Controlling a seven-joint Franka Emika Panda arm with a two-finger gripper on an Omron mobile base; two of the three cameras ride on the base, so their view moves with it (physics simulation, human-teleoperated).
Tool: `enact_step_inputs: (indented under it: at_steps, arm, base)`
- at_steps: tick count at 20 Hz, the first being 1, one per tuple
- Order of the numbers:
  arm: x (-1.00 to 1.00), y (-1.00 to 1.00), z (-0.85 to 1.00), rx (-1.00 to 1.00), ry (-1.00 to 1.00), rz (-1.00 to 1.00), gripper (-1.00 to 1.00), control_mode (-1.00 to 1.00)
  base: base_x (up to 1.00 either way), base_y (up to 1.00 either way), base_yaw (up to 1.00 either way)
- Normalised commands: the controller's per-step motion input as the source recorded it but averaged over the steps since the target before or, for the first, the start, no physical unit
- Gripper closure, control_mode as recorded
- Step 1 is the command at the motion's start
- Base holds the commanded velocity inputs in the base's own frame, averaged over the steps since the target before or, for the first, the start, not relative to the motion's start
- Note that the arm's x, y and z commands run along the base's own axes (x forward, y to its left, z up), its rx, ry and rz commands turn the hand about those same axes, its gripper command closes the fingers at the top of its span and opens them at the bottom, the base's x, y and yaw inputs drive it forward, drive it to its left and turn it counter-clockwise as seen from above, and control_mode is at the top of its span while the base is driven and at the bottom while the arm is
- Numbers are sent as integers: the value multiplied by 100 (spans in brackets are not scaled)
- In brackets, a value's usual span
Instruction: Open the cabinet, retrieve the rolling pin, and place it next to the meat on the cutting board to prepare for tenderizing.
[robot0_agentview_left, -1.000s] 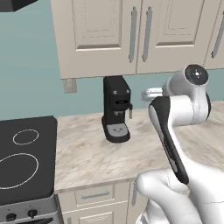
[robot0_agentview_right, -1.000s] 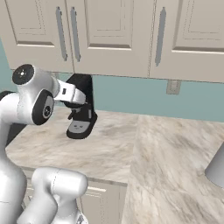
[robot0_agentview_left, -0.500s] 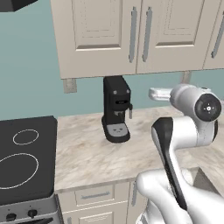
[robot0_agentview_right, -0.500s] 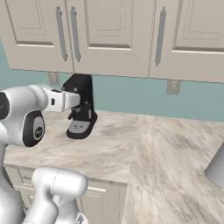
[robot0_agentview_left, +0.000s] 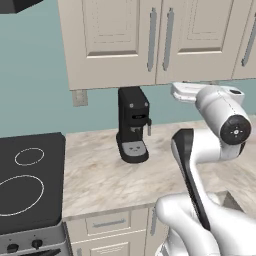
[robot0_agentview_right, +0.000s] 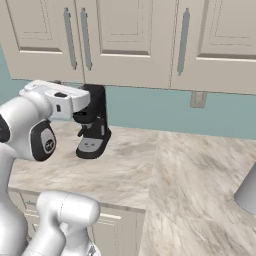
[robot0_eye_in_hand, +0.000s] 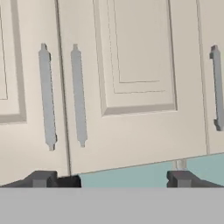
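Above the marbled beige stone counter (robot0_agentview_left: 105, 175), the cream-beige upper wall cabinet (robot0_agentview_left: 125, 40) with recessed-panel doors hangs shut, its two long vertical grey bar handles (robot0_eye_in_hand: 63, 96) side by side at the seam where the doors meet. Below its bottom edge, against the teal wall, a black pod coffee machine (robot0_agentview_left: 132, 125) stands upright on the counter, and a black induction hob (robot0_agentview_left: 27, 187) lies to the left of it. Lifted to about the height of the cabinet's lower edge, the white arm's gripper (robot0_eye_in_hand: 109, 179) points at the doors from a little way off, touching nothing; its dark fingers (robot0_eye_in_hand: 41, 178) are spread wide with nothing between them. Toward the right edge of the right base view sits a grey rounded object (robot0_agentview_right: 247, 192), probably a pot, though it is cropped.
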Motion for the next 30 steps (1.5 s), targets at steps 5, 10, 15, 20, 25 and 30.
enact_step_inputs:
  at_steps: [5, 10, 15, 20, 25, 30]
  arm:
    - [3, 0, 48, -6, -12, 0, -100, -100]
    - [12, 0, 38, -8, -8, 6, -100, -100]
    - [12, 0, 26, -6, -2, 12, -100, -100]
    - [32, 0, 7, -1, 1, 10, -100, -100]
    - [22, 1, 0, 0, 1, 5, -100, -100]
    - [26, 8, 0, 0, 0, 1, -100, -100]
  base:
    - [0, 0, 0]
    - [0, 0, 0]
    - [0, 0, 0]
    - [0, 0, 0]
    - [0, 0, 0]
    - [0, 0, 0]
